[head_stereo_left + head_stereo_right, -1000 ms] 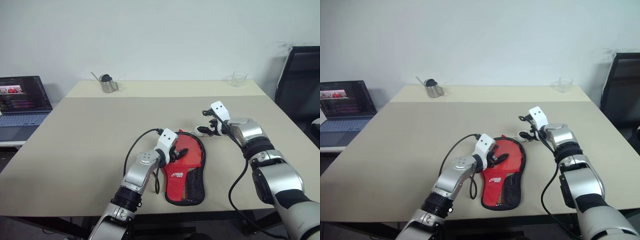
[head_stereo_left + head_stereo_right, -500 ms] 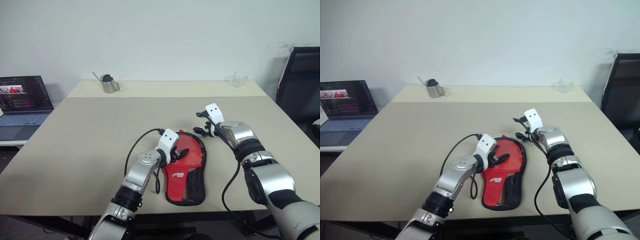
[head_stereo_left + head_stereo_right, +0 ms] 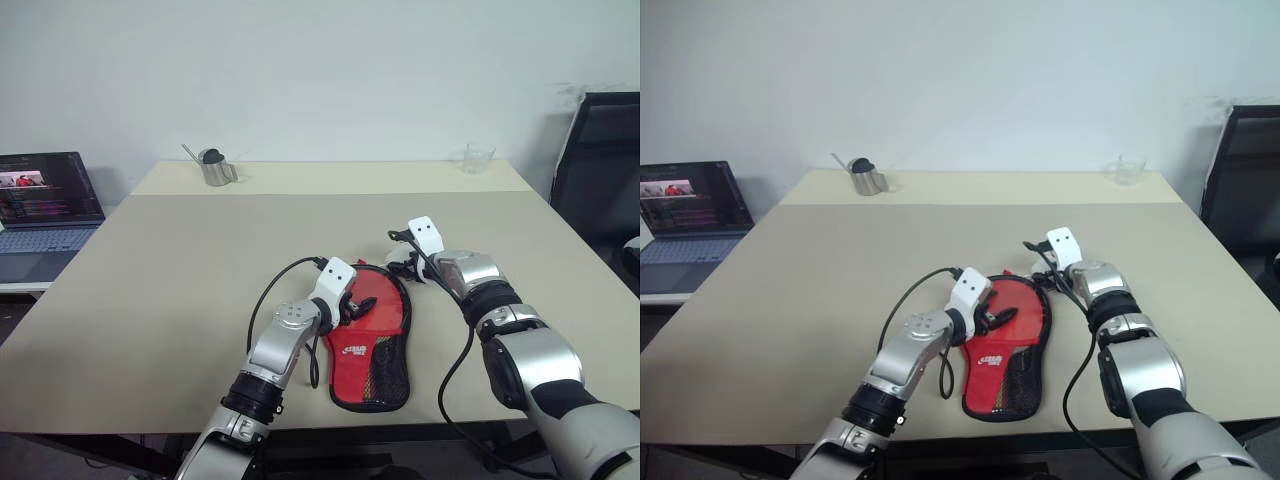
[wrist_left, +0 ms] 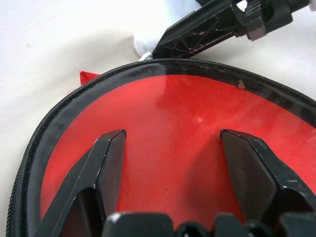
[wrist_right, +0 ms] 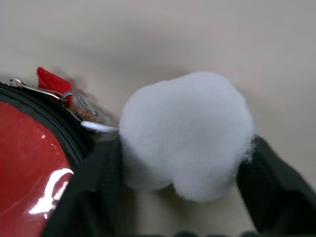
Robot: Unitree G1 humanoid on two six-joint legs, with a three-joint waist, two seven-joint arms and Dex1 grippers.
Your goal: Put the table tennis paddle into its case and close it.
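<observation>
My right claw (image 5: 185, 163) is just closing in around the white pompom (image 5: 185, 131) on the case (image 3: 375, 335), so I can pull the zip shut.

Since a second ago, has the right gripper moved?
Yes. The right gripper has come leftward and nearer to the case, judged against the table's seam line behind it.

Left hand (image 4: 170, 148) spread, right hand (image 5: 182, 163) half-closed
</observation>
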